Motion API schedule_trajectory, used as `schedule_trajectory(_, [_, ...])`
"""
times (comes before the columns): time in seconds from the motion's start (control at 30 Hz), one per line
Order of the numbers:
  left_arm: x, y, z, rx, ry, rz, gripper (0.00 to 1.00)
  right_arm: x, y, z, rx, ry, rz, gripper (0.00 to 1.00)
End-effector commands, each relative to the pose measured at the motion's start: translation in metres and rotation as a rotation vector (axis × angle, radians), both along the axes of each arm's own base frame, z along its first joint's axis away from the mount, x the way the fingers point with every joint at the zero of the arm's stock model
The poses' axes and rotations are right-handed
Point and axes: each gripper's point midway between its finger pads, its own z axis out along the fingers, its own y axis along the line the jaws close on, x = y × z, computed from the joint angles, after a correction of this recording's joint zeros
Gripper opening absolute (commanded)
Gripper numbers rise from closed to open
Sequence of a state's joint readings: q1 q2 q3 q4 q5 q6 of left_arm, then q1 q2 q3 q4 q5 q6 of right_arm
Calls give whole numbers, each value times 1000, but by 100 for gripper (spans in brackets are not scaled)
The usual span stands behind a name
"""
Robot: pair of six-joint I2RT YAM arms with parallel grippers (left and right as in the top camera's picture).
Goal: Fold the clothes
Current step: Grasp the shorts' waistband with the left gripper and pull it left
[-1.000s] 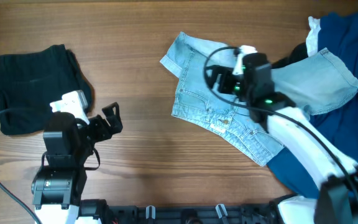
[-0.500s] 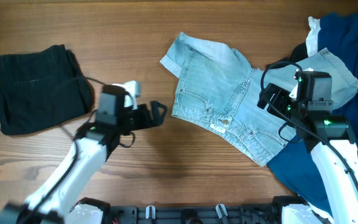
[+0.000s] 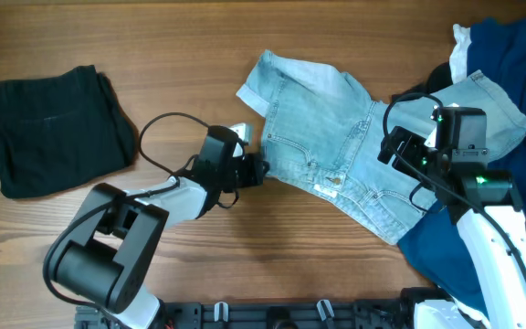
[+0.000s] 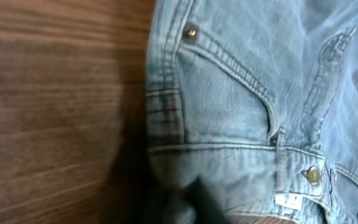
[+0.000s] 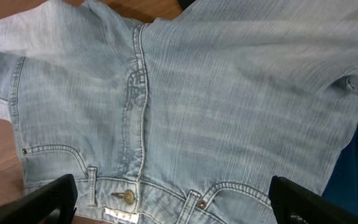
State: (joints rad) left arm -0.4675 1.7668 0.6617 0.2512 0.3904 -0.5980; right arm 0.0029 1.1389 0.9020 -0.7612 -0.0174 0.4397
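Note:
The pale-blue denim shorts (image 3: 336, 137) lie spread across the table's middle right, waistband toward the front. My left gripper (image 3: 256, 170) has reached to their left waistband corner and is shut on the cloth there. In the left wrist view the denim (image 4: 241, 93) fills the right part of the frame and bunches round the dark blurred gripper (image 4: 191, 205) at the bottom edge. My right gripper (image 3: 400, 146) hovers over the right half of the shorts, open. In the right wrist view the right gripper (image 5: 179, 205) has its black fingertips (image 5: 48, 199) wide apart above the waistband button, with denim (image 5: 216, 93) below.
A folded black garment (image 3: 53, 128) lies at the far left. A dark-blue garment (image 3: 510, 55) lies under the shorts' right side and runs down to the front right, with a white piece (image 3: 461, 46) at its top edge. Bare wood shows between the black garment and the shorts.
My left arm swung right from the table's front left to the shorts' waistband corner and shut there. The right arm drew back from the shorts' middle to their right side, then held still.

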Motion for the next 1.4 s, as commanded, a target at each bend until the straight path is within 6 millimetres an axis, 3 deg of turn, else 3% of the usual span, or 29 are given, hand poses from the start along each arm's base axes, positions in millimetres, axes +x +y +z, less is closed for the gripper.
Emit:
schedule_trajectory(0.0, [-9, 4, -3, 0, 49, 9, 4, 0, -5, 3, -27, -12, -1, 100])
schedule_trajectory(0.13, [2, 47, 25, 5, 61, 126, 4, 0, -8, 3, -42, -12, -9, 100])
schedule_trajectory(0.27, [36, 159, 109, 27, -155, 399, 4, 0, -8, 4, -44, -13, -11, 100])
schedule_trajectory(0.33, [48, 232, 163, 22, -328, 606, 4, 1, -8, 4, -43, -16, -11, 100])
schedule_trajectory(0.37, [47, 254, 176, 18, -367, 669, 11, 1, -8, 4, -43, -17, -11, 100])
schedule_trajectory(0.4, [44, 266, 182, 9, -379, 694, 40, 1, -8, 4, -43, -17, -10, 100])
schedule_trajectory(0.43, [36, 268, 177, -22, -338, 687, 100, 1, -8, 4, -43, -17, -10, 100])
schedule_trajectory(0.63, [-20, 248, 101, -18, 100, 683, 100, 0, -7, -6, -41, 22, -4, 100])
schedule_trajectory(0.77, [-60, 235, 61, -10, 375, 679, 100, -1, 5, -38, 20, 146, 38, 100])
schedule_trajectory(0.9, [-75, 230, 38, -6, 519, 673, 100, -4, 22, -81, 116, 303, 69, 100])
schedule_trajectory(1.0, [-81, 229, 23, -5, 593, 669, 97, -1, 24, -112, 131, 380, 58, 100])
schedule_trajectory(1.13, [-87, 218, 8, 9, 665, 630, 95, 4, 30, -141, 179, 433, 35, 98])
schedule_trajectory(1.27, [-86, 199, 4, 38, 661, 547, 94, 21, 33, -154, 197, 395, 41, 88])
schedule_trajectory(1.37, [-87, 188, 2, 73, 646, 496, 92, 28, 33, -162, 198, 382, 40, 72])
